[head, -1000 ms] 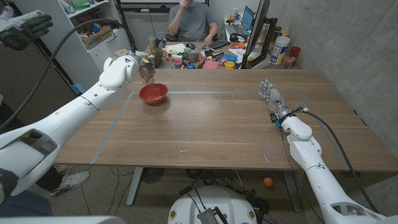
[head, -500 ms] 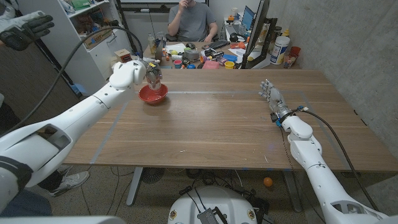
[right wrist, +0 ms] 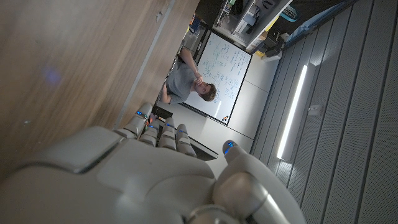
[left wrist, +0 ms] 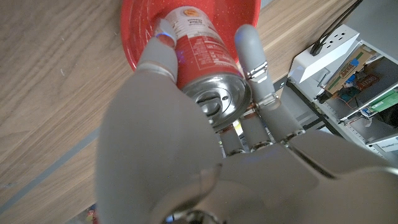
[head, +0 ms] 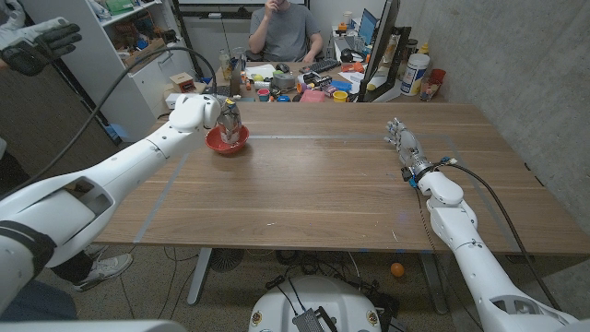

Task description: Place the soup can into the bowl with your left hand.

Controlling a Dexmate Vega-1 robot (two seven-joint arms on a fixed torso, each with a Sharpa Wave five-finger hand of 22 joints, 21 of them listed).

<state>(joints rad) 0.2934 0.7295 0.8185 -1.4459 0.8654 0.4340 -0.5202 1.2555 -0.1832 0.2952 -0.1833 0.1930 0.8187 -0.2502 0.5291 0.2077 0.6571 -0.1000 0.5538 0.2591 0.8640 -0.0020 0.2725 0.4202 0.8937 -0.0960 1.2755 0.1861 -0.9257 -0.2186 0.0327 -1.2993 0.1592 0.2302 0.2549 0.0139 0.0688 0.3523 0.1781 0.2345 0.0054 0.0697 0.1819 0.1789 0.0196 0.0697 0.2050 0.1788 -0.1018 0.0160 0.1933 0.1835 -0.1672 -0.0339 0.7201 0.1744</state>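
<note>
The right hand point(head: 403, 146) is held above the table's point(head: 323, 184) right side, fingers apart, holding nothing. Farther off, the left hand point(head: 195, 112) grips the soup can point(head: 230, 118) over the red bowl point(head: 228, 141). The left wrist view shows the can's point(left wrist: 202, 59) pull-tab lid.

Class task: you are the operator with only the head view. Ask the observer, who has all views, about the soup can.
Operator: Is the soup can gripped?
Observer: Yes; in the left wrist view the left robot hand wraps the soup can.
Operator: Where does its far end point?
Observer: Into the red bowl; contact is unclear.
Operator: Which end faces the wrist?
Observer: The pull-tab lid.
</note>
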